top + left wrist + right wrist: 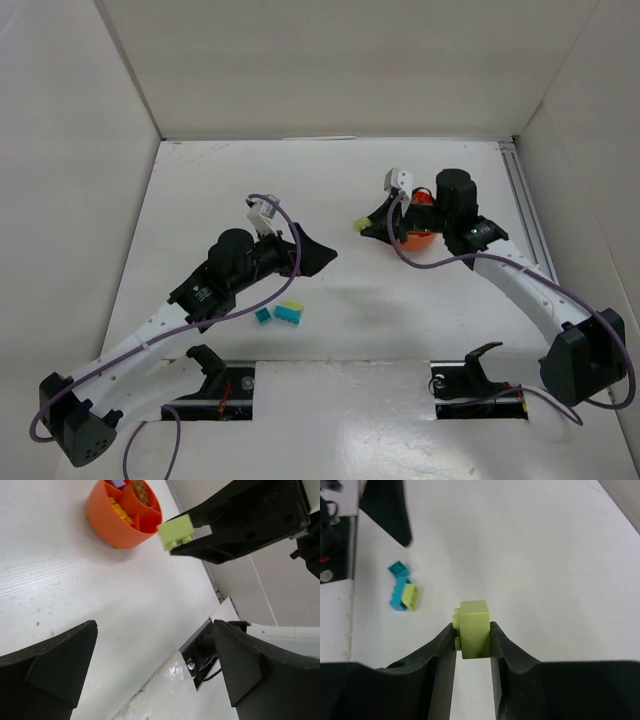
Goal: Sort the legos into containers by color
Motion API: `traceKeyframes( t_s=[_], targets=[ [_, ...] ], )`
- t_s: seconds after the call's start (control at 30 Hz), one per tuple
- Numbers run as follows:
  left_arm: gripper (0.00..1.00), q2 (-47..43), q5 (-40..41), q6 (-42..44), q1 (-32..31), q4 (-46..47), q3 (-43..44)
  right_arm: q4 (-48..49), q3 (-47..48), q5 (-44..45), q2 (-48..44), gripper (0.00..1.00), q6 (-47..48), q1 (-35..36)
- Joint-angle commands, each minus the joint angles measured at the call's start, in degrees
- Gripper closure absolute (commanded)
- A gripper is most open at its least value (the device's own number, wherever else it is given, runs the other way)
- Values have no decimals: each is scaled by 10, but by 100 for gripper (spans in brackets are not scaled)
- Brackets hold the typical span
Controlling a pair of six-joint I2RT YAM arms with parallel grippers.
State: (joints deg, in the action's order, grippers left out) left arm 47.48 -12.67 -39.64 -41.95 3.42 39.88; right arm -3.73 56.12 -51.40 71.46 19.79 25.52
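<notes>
left end effector (pixel 322 256): spread wide and empty, over bare table (pixel 400 330), close to the right end effector (pixel 472 645); we judge a clash possible if both swing inward.
loose legos (pixel 281 314): teal and lime pieces on the table, two of them touching; a pinch on one could nudge or drag its neighbour.
lime brick (pixel 474 617): pinched in the right end effector, above the table just left of the bowl; much of it juts past the tips, so it could twist or slip.
bowl (pixel 112 527): divided and partly filled; we fear a drop into the wrong compartment, or a bump that shifts it.
</notes>
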Motion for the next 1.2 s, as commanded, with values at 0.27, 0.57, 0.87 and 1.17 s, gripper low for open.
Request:
traceKeyframes(
  t_s=[0.27,0.57,0.87,1.17],
  targets=[
    [0,33,178,-37,20,-188,40,-182,17,220,-19,100,35,-163],
    [0,73,183,-37,41,-199,23,-193,24,250,8,100,30,-208],
    [0,120,147,-26,80,-186,6,-187,24,254,18,100,36,-208],
    [0,140,131,-13,92,-169,11,-192,24,298,30,96,31,-208]
  ],
)
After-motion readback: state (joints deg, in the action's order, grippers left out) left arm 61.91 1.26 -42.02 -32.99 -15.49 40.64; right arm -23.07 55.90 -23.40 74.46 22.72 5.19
